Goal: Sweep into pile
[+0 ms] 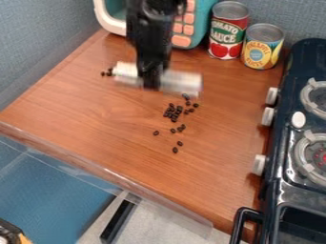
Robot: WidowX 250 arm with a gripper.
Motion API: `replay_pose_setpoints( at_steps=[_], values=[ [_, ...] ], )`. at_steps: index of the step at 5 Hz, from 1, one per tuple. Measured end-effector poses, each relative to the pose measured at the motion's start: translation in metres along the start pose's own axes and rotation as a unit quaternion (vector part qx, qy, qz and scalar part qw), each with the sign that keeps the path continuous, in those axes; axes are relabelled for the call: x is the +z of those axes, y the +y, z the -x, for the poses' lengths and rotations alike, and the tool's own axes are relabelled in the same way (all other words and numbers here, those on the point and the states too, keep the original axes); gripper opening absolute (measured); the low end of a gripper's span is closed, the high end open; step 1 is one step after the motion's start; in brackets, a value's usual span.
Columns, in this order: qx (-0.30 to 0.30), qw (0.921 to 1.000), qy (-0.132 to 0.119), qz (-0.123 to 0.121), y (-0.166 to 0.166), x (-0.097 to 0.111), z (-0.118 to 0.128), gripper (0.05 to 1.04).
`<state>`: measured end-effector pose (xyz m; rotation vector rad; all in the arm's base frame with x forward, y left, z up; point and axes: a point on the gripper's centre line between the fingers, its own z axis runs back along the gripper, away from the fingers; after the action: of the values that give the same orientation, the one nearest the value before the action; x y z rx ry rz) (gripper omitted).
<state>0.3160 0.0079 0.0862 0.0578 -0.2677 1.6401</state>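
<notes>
Gripping a white bar [185, 82] near its middle, the black gripper [151, 82] hangs down from the top edge of the frame, left of center, its fingers closed on the bar. The bar runs crosswise, sticking out on both sides, its right end slightly lower in the frame; whether it touches the wooden counter [96, 119] is impossible to tell. Just below its right half, near the middle of the frame, dark beans [173, 114] lie in a tight clump, with others scattered around it and a few strays farther down. A few more lie beside the bar's left end. Above the gripper, at the top edge, stands a turquoise toy appliance [202, 19] with pinkish-orange buttons [183, 40]. To its right, a red can [227, 31] and a shorter yellow-and-blue can [261, 46] stand upright, side by side. Along the right edge sits a dark toy stove [272, 190], with white knobs [259, 164] facing the counter and round burners on top.
</notes>
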Motion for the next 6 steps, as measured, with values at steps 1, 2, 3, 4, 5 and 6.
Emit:
replay_pose_setpoints(
  at_steps=[1, 2, 3, 4, 5, 6],
  values=[
    [0.004, 0.9992, -0.022, -0.034, 0.036, -0.008, 0.021, 0.368],
    [0.038, 0.9977, -0.026, -0.049, 0.050, -0.014, 0.036, 0.368],
    [0.076, 0.9940, -0.030, -0.072, 0.059, -0.024, 0.047, 0.368],
    [0.110, 0.9899, -0.038, -0.081, 0.065, -0.035, 0.052, 0.368],
    [0.123, 0.9872, -0.042, -0.093, 0.073, -0.049, 0.053, 0.368],
    [0.133, 0.9855, -0.041, -0.097, 0.073, -0.054, 0.051, 0.368]
  ],
)
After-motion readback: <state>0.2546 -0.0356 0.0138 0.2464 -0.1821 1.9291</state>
